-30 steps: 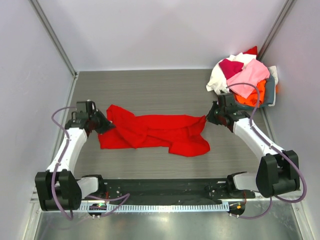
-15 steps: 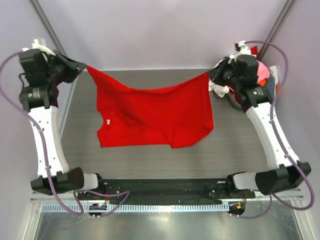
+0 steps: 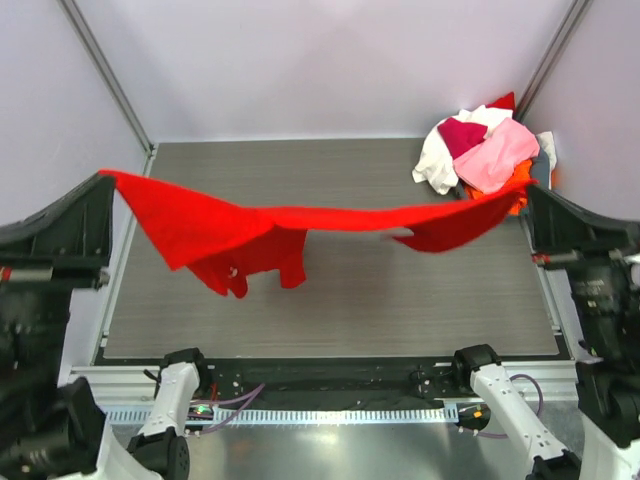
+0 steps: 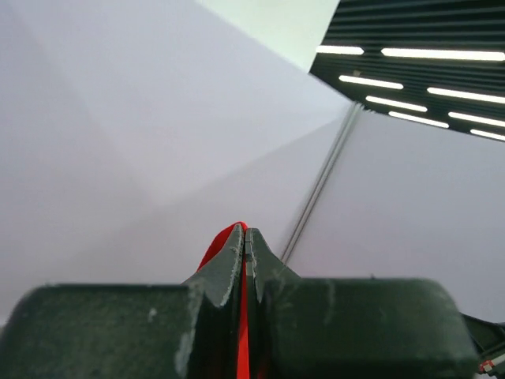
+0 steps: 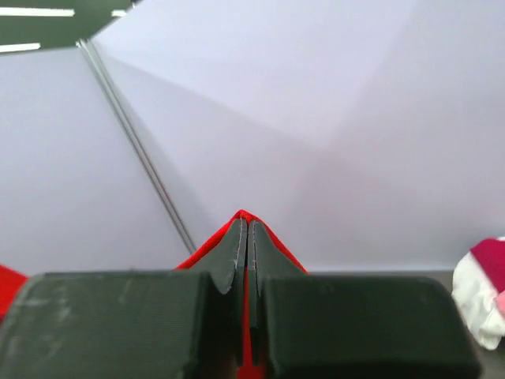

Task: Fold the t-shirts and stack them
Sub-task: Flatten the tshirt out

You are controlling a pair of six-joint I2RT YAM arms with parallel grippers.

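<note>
The bright red t-shirt point(image 3: 300, 225) hangs stretched in the air between both grippers, high above the table, sagging in the middle with folds drooping at the left. My left gripper point(image 3: 105, 180) is shut on its left corner; red cloth point(image 4: 229, 237) shows between the closed fingers. My right gripper point(image 3: 528, 190) is shut on its right corner; red cloth point(image 5: 260, 229) shows round the fingertips. A pile of other t-shirts, pink point(image 3: 495, 155), white point(image 3: 435, 160), magenta point(image 3: 462, 133) and orange point(image 3: 515, 190), sits at the back right.
The pile rests in a grey basket point(image 3: 542, 180) in the back right corner. The grey table point(image 3: 350, 300) lies under the shirt. Pale walls close in on the left, back and right. The white shirt edge shows in the right wrist view point(image 5: 481, 308).
Both arms have risen much higher and closer to the camera, lifting the red t-shirt fully off the table. It went from lying crumpled to hanging spread to stretched nearly level.
</note>
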